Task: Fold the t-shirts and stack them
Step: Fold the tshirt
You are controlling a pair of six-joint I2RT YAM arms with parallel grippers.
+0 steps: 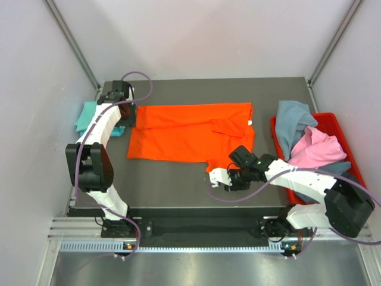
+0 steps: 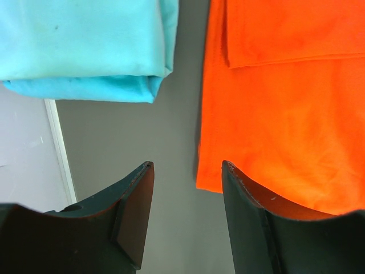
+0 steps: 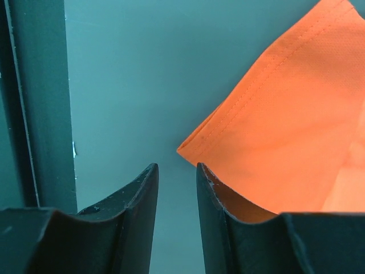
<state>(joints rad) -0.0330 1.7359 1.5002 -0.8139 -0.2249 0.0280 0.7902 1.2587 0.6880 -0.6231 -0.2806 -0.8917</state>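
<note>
A bright orange t-shirt [image 1: 190, 134] lies spread flat across the middle of the table. A teal t-shirt [image 1: 87, 116] lies folded at the table's left edge. My left gripper [image 1: 126, 117] hovers between the two. In the left wrist view my left gripper [image 2: 188, 165] is open over bare table, the orange t-shirt [image 2: 285, 114] has a corner by the right finger, and the teal t-shirt [image 2: 85, 45] lies ahead on the left. My right gripper [image 1: 217, 177] sits at the orange hem. In its wrist view my right gripper [image 3: 177, 166] shows a narrow empty gap, just short of an orange t-shirt [image 3: 285, 125] corner.
A red bin [image 1: 336, 122] at the table's right edge holds a grey-blue t-shirt [image 1: 293, 119] and a pink one [image 1: 315, 149]. White walls close in the left, right and back. The table's front edge [image 3: 45, 114] runs close to the right gripper.
</note>
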